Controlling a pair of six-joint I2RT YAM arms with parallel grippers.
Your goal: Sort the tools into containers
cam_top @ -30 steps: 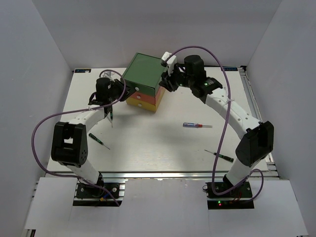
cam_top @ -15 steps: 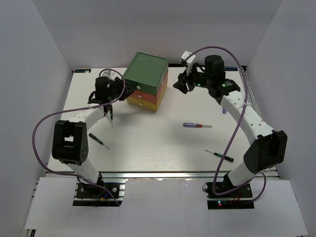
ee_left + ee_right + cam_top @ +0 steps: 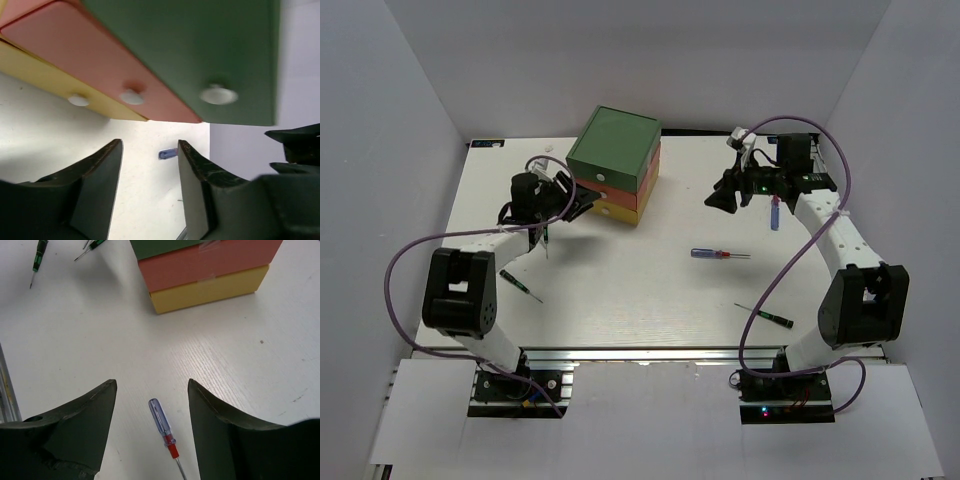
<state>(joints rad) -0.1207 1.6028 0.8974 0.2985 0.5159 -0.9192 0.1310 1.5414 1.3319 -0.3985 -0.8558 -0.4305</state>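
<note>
Three drawers, green [image 3: 200,55], orange [image 3: 90,50] and yellow [image 3: 35,67], all shut, each with a white knob [image 3: 218,95], stacked in one small chest [image 3: 615,150] at upper centre of the overhead view

Left gripper [image 3: 150,150]: jaws apart, empty, just in front of the drawer fronts

Right gripper [image 3: 152,384]: jaws apart, empty, hanging over the blue-and-red screwdriver [image 3: 162,425] without touching it

Other tools, all loose on the table [image 3: 640,290]: black screwdriver [image 3: 767,316] at lower right; another [image 3: 521,285] at lower left; a third dark one [image 3: 546,240] below the left gripper

Step, as judged: opening a drawer, none pulled out yet; no tool seen stowed. Next calls for the left jaws to close on one knob and draw straight out, and the right to descend squarely on the slim handle

Surface: white, faintly grained. Room: plain grey walls [image 3: 420,100] on three sides
</note>
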